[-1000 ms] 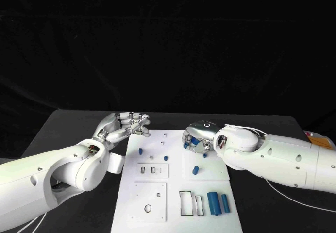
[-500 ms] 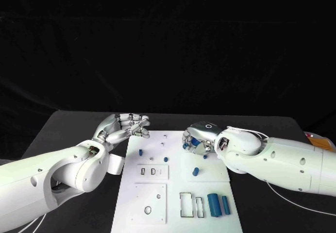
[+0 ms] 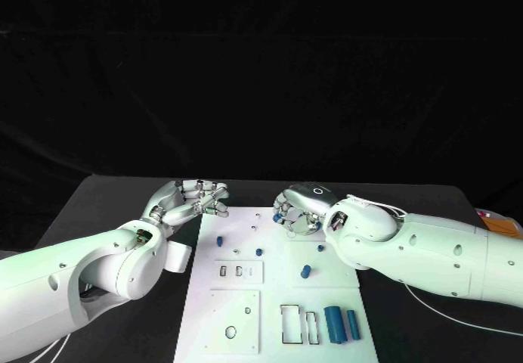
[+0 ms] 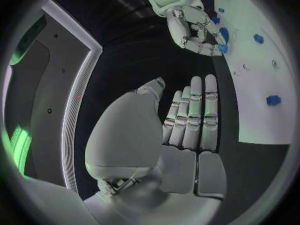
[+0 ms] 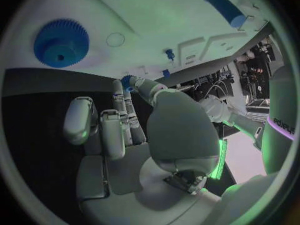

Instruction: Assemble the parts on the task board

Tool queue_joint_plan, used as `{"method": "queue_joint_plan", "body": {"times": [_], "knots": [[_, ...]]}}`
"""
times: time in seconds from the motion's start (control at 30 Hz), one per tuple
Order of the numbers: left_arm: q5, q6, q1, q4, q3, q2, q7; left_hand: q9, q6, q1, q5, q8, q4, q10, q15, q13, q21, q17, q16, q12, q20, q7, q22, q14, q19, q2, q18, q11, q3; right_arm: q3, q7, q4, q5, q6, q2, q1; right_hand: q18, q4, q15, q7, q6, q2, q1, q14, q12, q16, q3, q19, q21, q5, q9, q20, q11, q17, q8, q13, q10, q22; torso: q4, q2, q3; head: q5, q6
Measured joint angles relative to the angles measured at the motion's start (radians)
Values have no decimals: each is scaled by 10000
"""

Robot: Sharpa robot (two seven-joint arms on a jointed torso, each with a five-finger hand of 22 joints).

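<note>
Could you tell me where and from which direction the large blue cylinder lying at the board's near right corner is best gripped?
The large blue cylinder lies flat beside a thinner blue cylinder. I'd come straight down and pinch its curved sides near mid-length; the gap on the thinner one's side looks narrow.

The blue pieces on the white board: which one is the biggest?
The thick blue cylinder lying at the near right corner of the task board; it is clearly wider than the slimmer one beside it.
</note>
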Motion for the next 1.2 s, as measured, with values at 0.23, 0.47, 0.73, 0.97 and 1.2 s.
{"method": "queue_joint_plan", "body": {"times": [0.23, 0.47, 0.73, 0.97, 1.2], "knots": [[73, 1, 8, 28, 0, 52, -7, -1, 0, 0, 0, 0, 0, 0, 0, -1, 0, -1, 0, 0, 0, 0, -1, 0, 0, 0, 0, 0, 0, 5, -205, -505, 49, -270, 671, 8, 0, 0, 0, 3, -4, -1, 0, 0, 0, 0, 0, 0, 0, -43, 27, 0, 0, -1, -1, -1, 0, -14, 29, 27, -1, 11, 29], [115, 4, 11, 89, 0, 81, -18, -1, 0, 0, 0, 0, -29, 0, 0, -1, 39, 14, 0, 0, 0, 0, 10, 0, 0, 0, 0, 0, 29, 7, -337, -1008, 91, -400, 1150, -33, 0, 27, 1, 6, -10, -1, 0, 0, 0, 0, 27, 0, -1, -56, 43, 0, 1, -2, -6, -2, -1, -55, 87, 59, -19, -12, 19], [138, 5, 13, 126, 0, 101, -30, -2, 0, 0, 0, 0, -28, 0, 0, -2, 39, 13, 0, 1, 0, 0, 10, 0, 0, 0, 0, 0, 28, 7, -424, -1328, 128, -451, 1455, -122, 1, 27, 1, 5, -14, -2, 0, 0, 0, -1, 28, -1, -1, -116, 44, 0, 1, -3, -15, -3, -1, -83, 128, 93, -44, -32, 10], [147, 6, 16, 137, 0, 118, -36, -3, 0, 0, 0, 0, -28, 0, 0, 6, 39, 12, 0, 1, 0, 0, 9, 0, 0, 0, 0, 0, 28, 5, -461, -1444, 144, -431, 1565, -178, 2, 27, 1, -7, -29, -2, 0, 0, 0, -1, 27, -1, -1, -117, 67, 0, 1, -4, -26, -3, -1, -102, 137, 96, -44, -2, -28], [153, 6, 20, 143, 0, 114, -40, -3, 0, 0, 0, 0, -28, 0, 0, 7, 39, 12, 0, 1, 0, 0, 8, 0, 0, 0, -1, 0, 28, 6, -495, -1519, 153, -370, 1567, -200, 1, 27, 1, 4, -43, -2, 0, 0, 0, -1, 27, -1, -1, -125, 67, 1, 1, -5, 1, -4, -1, -101, 116, 97, -38, 44, -63]]}}
